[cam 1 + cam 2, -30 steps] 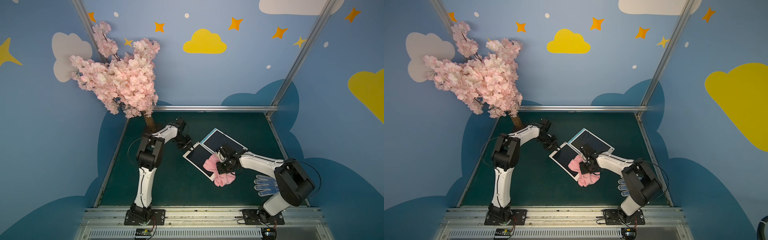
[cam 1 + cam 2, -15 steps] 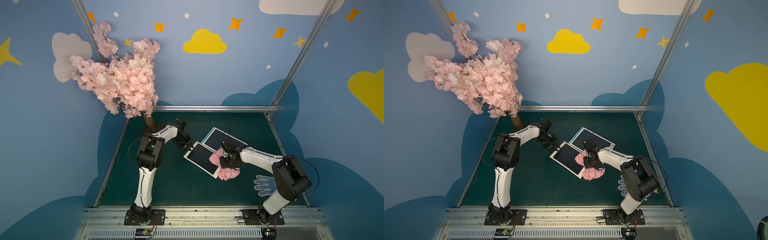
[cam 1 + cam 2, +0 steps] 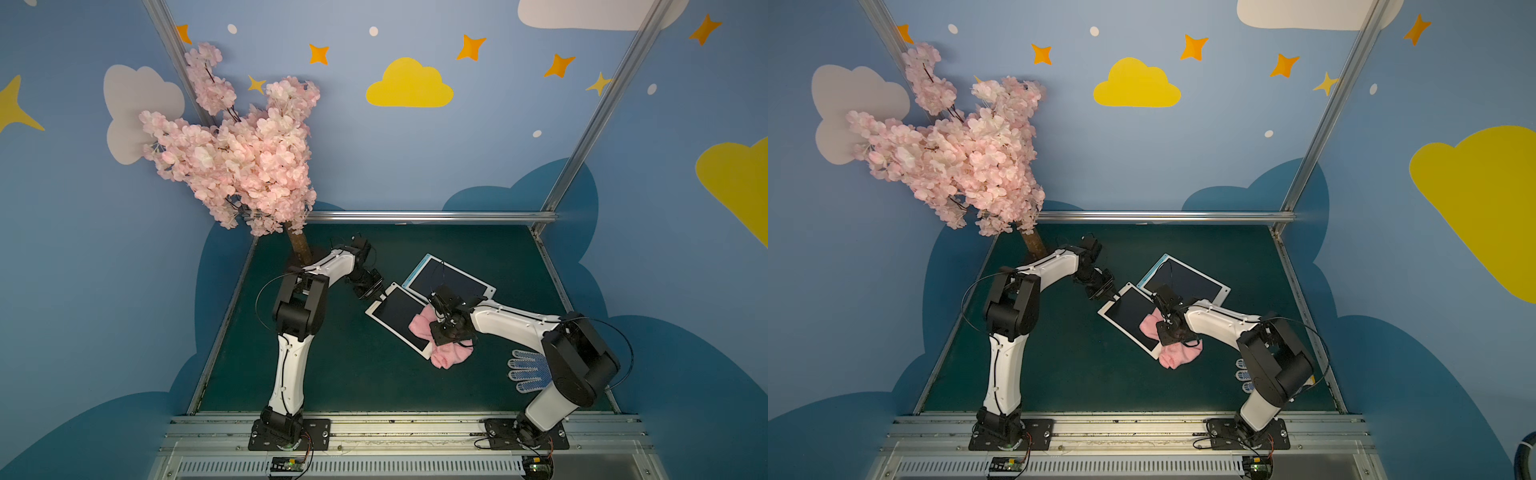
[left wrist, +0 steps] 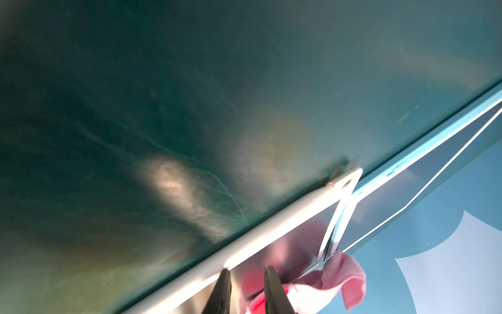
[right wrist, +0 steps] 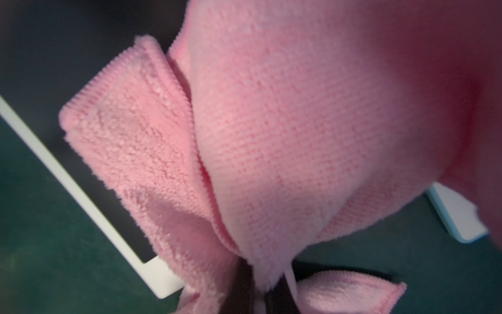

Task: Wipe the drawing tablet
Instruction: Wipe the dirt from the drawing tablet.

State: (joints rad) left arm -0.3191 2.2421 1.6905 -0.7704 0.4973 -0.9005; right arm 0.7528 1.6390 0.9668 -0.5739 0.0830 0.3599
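Pink cloth (image 5: 271,136): bunched in the right pincer (image 5: 260,295), which is clamped shut on it.
Drawing tablet (image 3: 395,311): flat on the worktop (image 3: 332,365), directly beneath that pincer.
Left pincer (image 4: 247,274): narrow-set at the middle of the tablet's short left frame edge; whether it clamps or only presses, I cannot tell.
Stroke advice: press lightly with the cloth spread flat, and sweep toward the bare glass by the left pincer.
Risk: the loose cloth tail hanging off the frame behind the right pincer may snag.

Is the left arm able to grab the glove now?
Probably not. The glove lies by the right arm's base; the tablets and right arm stand between it and the left pincer.
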